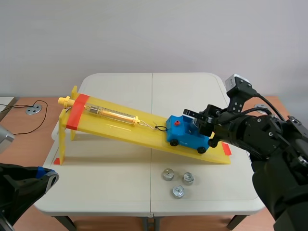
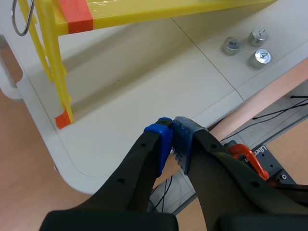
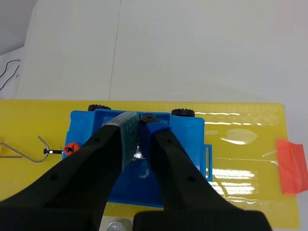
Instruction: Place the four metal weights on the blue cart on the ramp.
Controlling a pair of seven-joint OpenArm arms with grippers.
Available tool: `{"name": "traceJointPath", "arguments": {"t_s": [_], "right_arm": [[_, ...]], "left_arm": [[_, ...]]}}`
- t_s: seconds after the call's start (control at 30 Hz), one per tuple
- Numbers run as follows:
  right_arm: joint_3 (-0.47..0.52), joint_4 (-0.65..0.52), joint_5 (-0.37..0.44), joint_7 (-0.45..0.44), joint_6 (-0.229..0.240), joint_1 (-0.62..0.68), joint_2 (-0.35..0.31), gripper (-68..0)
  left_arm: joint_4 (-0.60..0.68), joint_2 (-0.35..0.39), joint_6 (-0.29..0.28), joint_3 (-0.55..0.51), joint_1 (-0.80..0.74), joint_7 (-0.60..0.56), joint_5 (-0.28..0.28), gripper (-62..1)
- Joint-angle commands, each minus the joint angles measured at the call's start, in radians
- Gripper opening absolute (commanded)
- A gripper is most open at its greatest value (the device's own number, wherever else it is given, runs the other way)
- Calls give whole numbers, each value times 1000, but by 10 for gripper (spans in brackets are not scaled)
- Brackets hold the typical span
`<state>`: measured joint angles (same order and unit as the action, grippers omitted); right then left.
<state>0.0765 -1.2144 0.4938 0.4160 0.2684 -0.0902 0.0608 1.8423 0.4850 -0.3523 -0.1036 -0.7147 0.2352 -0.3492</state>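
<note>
So the blue cart [image 1: 187,134] sits on the yellow ramp [image 1: 120,126], down by its low end, which rests near the tabletop's right edge. The right gripper [image 3: 137,118] hangs right over the cart's tray with its fingers drawn in narrow. There's a shiny bit of metal beneath them, low in the tray, and that looks like the fourth weight [image 3: 138,154]. Can't make out much more of it than the glint, tbh.

The other three are on the tabletop [image 1: 115,187] in front of the ramp below the cart, just right of the table's middle seam. The left weight [image 1: 168,174] and right weight [image 1: 188,178] sit side by side, and the near weight [image 1: 178,192] is a bit closer to the near edge. They're close together but not touching.

A wire hook [image 1: 160,128] runs from the cart's uphill end to a clear spring tube [image 1: 113,114] lying along the ramp toward its raised end, near the left edge.

The left gripper [image 2: 171,130] is closed with nothing in it, pads pressed together. It hangs just off the tabletop's near left corner.
</note>
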Motion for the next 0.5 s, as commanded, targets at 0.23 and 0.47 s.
{"name": "traceJointPath", "arguments": {"t_s": [0.23, 0.47], "right_arm": [[-25, -73, 55, -175, 34, -118, 0, -591], [24, -97, 60, -144, 130, -111, -6, -435]], "left_arm": [[73, -8, -10, -18, 3, -103, -74, -558], [73, -8, -10, -18, 3, -103, -74, -558]]}}
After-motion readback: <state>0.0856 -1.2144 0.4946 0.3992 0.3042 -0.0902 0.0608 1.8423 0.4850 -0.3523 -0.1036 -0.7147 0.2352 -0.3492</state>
